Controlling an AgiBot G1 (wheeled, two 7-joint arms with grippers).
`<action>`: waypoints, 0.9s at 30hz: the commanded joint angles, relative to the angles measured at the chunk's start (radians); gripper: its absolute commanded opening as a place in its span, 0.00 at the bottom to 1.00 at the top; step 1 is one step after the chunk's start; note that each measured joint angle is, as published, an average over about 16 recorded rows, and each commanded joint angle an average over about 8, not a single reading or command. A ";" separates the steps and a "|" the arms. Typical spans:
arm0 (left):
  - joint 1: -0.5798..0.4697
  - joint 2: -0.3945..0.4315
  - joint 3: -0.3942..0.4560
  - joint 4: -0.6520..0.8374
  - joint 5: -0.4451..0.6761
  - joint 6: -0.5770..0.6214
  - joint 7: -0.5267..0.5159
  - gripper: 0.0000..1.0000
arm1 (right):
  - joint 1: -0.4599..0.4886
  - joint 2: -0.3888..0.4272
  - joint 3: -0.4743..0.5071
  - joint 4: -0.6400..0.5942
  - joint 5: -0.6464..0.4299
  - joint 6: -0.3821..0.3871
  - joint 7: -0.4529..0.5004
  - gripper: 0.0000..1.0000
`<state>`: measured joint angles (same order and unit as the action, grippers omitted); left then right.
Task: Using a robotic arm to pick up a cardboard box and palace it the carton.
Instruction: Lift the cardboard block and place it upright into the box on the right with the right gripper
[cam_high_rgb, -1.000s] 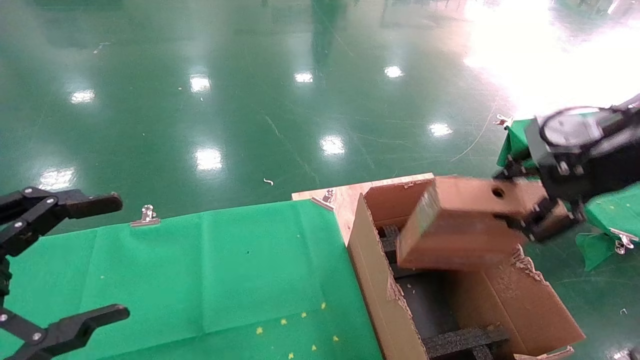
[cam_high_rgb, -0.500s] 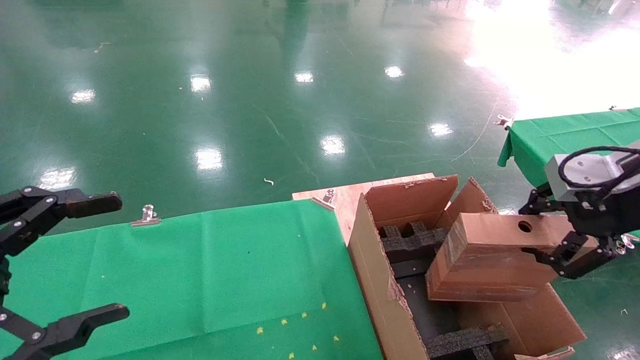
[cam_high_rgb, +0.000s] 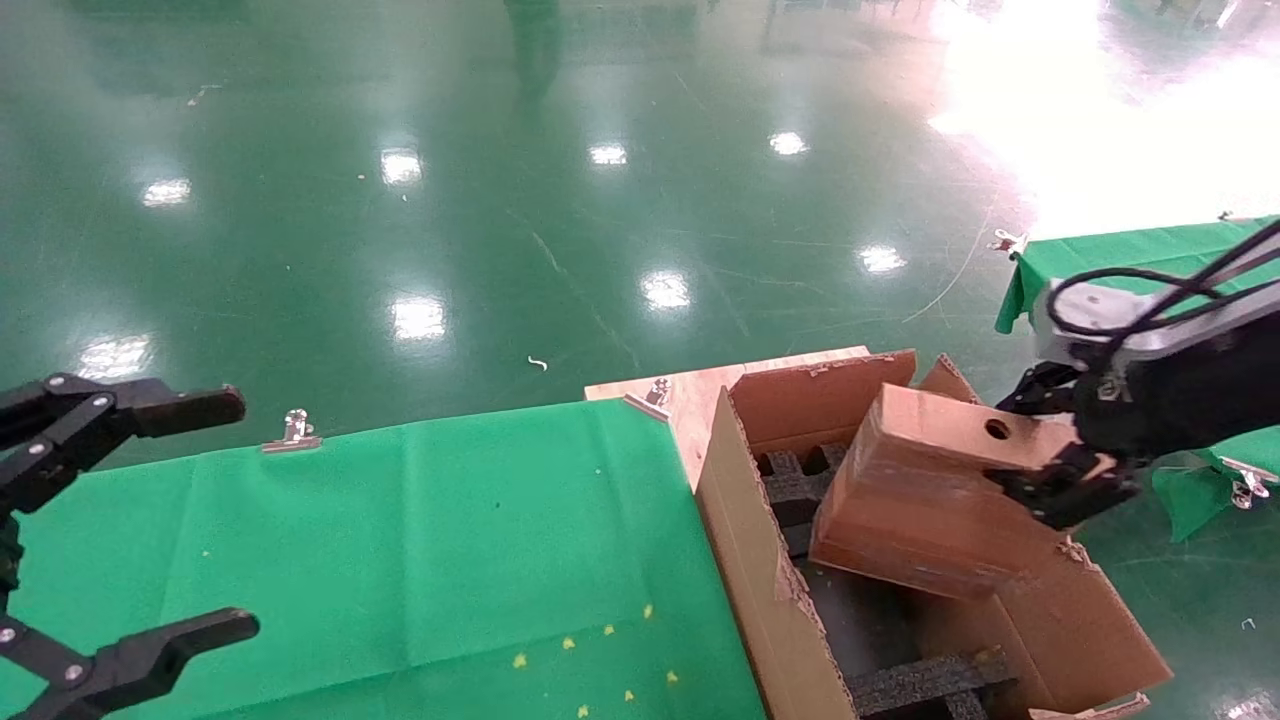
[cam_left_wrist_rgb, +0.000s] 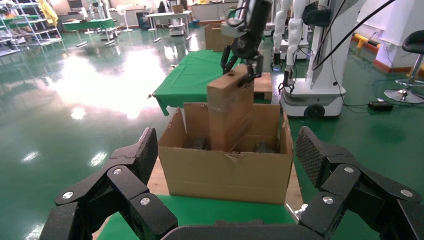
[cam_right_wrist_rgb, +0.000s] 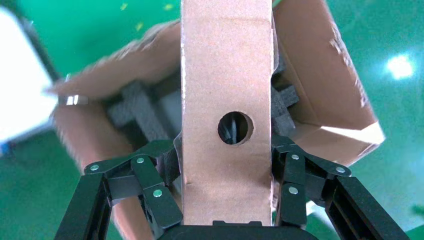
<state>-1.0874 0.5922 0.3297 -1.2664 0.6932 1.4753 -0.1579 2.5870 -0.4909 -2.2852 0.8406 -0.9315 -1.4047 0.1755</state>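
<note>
The right black gripper (cam_high_rgb: 1045, 470) pinches the small flat brown cardboard box (cam_high_rgb: 925, 490), tilted over the large torn-flapped brown carton (cam_high_rgb: 745, 540); the left gripper (cam_high_rgb: 150, 520) hangs spread.

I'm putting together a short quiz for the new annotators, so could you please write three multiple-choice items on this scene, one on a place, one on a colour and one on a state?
1. Where is the cardboard box?
A. Flat on the green cloth
B. Tilted over the open carton, lower end inside it
C. On the floor

2. What colour is the cloth beside the carton?
A. Green
B. Red
C. White

3. What is the state of the right gripper?
A. Open and empty
B. Out of view
C. Shut on the cardboard box

Answers:
1 B: the head view shows the box slanting, with its lower end dipped among the carton's flaps.
2 A: the cloth clipped to the table is green.
3 C: the right wrist view shows its fingers pressed on both sides of the box; the left gripper sits open over the cloth.
</note>
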 joint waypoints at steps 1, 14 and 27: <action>0.000 0.000 0.000 0.000 0.000 0.000 0.000 1.00 | -0.014 0.012 -0.007 0.037 0.004 0.054 0.082 0.00; 0.000 0.000 0.000 0.000 0.000 0.000 0.000 1.00 | 0.097 0.174 -0.086 0.263 -0.134 0.191 0.602 0.00; 0.000 0.000 0.000 0.000 0.000 0.000 0.000 1.00 | 0.113 0.191 -0.095 0.284 -0.161 0.214 0.646 0.00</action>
<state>-1.0873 0.5920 0.3299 -1.2659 0.6928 1.4751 -0.1577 2.6992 -0.2979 -2.3827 1.1296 -1.1006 -1.1766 0.8352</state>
